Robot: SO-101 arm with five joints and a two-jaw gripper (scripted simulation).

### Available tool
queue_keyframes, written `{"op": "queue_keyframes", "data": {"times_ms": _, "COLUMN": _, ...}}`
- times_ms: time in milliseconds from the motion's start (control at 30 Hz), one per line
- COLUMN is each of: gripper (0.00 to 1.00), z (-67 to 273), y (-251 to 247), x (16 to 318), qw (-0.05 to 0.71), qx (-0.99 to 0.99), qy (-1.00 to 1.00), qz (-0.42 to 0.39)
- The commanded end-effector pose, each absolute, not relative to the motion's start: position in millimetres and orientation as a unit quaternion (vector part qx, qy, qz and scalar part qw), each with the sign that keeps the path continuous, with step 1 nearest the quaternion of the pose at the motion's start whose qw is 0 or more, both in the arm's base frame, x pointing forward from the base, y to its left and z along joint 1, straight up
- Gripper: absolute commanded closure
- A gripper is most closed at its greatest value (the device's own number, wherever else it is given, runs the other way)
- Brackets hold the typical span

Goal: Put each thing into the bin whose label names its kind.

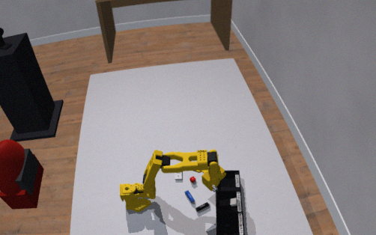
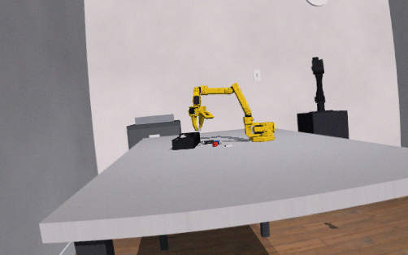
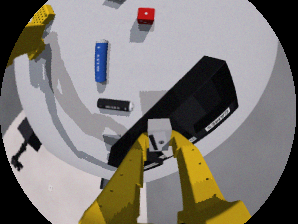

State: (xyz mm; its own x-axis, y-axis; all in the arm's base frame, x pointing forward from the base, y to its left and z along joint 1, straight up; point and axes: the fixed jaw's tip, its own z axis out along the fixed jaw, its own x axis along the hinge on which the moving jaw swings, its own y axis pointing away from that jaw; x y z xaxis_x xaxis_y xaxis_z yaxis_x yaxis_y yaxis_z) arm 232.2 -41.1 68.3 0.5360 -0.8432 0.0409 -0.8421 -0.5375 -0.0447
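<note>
you have the gripper (image 1: 214, 186) (image 2: 198, 128) (image 3: 159, 137) pointing down at the row of black bins (image 1: 225, 221) (image 2: 184, 143) (image 3: 165, 102). the jaws are closed on a small grey piece (image 1: 215, 188) (image 2: 199, 129) (image 3: 159, 129), held at the fingertips. its upper face is plain and pale; a dark mark shows on the side facing the wrist view. you cannot confirm its kind from these views.

in the exterior view, the fingertips and the held piece are above the bin rims. in the top view, they appear at the side of the row that faces the arm base (image 1: 132, 191) (image 2: 262, 131).

the bins stand on the white table (image 1: 157, 105) (image 2: 227, 179) (image 3: 190, 45). white labels run along the side away from the arm base; their lettering is too small to read with certainty. a pale block (image 1: 234, 202) is inside the middle bin, next to its label.

locate the remaining things on the table, between the arm base and the bins:
- a red die (image 1: 192, 179) (image 2: 215, 144) (image 3: 146, 15).
- a white domino (image 1: 178, 176) (image 2: 228, 145), lying flat near the die.
- a blue battery (image 1: 189, 196) (image 3: 101, 61), lying on its side.
- a black battery (image 1: 202, 206) (image 3: 114, 105), lying on its side, near the blue battery and apart from the bins.
</note>
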Motion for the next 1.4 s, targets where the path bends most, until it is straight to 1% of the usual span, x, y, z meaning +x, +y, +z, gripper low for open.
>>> {"op": "queue_keyframes", "data": {"times_ms": 0, "gripper": 1.00, "z": 79.0, "y": -47.0, "x": 238.9, "qw": 0.016, "qx": -0.887, "qy": 0.458, "qz": -0.052}}
{"op": "queue_keyframes", "data": {"times_ms": 700, "gripper": 1.00, "z": 80.1, "y": -52.7, "x": 244.6, "qw": 0.016, "qx": -0.908, "qy": 0.414, "qz": -0.063}}
{"op": "queue_keyframes", "data": {"times_ms": 1100, "gripper": 1.00, "z": 80.3, "y": -65.6, "x": 257.3, "qw": 0.009, "qx": -0.946, "qy": 0.313, "qz": -0.088}}
{"op": "queue_keyframes", "data": {"times_ms": 1367, "gripper": 1.00, "z": 80.4, "y": -67.9, "x": 259.5, "qw": 0.007, "qx": -0.951, "qy": 0.295, "qz": -0.092}}
